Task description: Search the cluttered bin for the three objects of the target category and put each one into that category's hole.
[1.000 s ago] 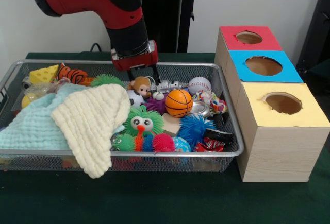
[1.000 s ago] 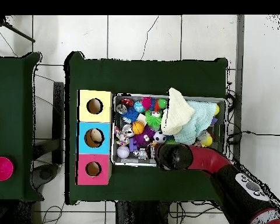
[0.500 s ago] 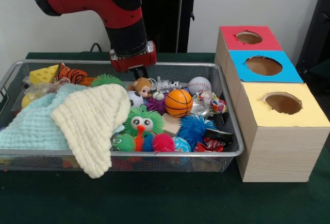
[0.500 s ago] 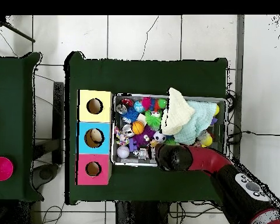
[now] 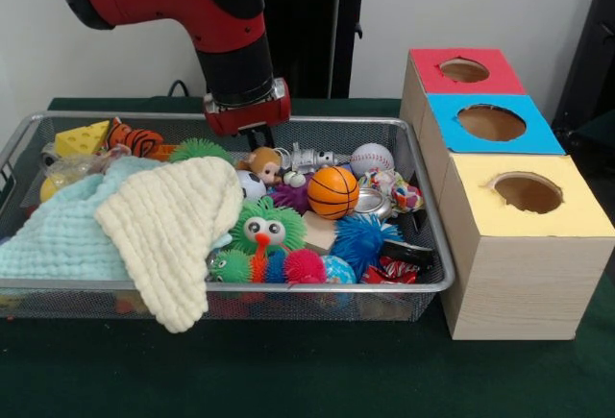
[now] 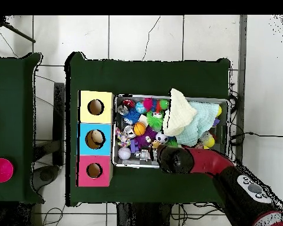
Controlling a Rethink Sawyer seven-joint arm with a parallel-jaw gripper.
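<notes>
The red and black arm (image 5: pixel 192 0) is reaching down from 12 o'clock over the far side of the wire bin (image 5: pixel 288 288), and the gripper (image 5: pixel 258 137) is hanging just above a brown monkey toy (image 5: pixel 261 160). Only a short black stub is showing under the red wrist collar, so whether the gripper is open or closed cannot be told, and nothing is visibly being carried.

The monkey toy is sitting at the gripper's 6 o'clock, very close beneath it; contact cannot be made out. A soccer ball (image 5: pixel 252 184) is lying just below the monkey, half tucked against the cream cloth (image 5: pixel 173 226). An orange basketball (image 5: pixel 333 192) is resting at the gripper's 4 o'clock, and a baseball (image 5: pixel 371 159) is lying at its 3 o'clock, near the bin's right wall.

The cream cloth is draping over the bin's front rim, overlapping a pale blue cloth (image 5: pixel 58 235) at 8 o'clock. A green spiky toy with eyes (image 5: pixel 264 229) and a blue spiky ball (image 5: pixel 363 238) are crowding the front of the bin.

Beside the bin at 3 o'clock, three wooden boxes are standing in a row, topped red (image 5: pixel 428 77), blue (image 5: pixel 538 135) and yellow (image 5: pixel 577 216), each with a round hole. In the overhead view, the arm (image 6: pixel 226 170) is coming in from 4 o'clock, ending at the bin's lower edge.
</notes>
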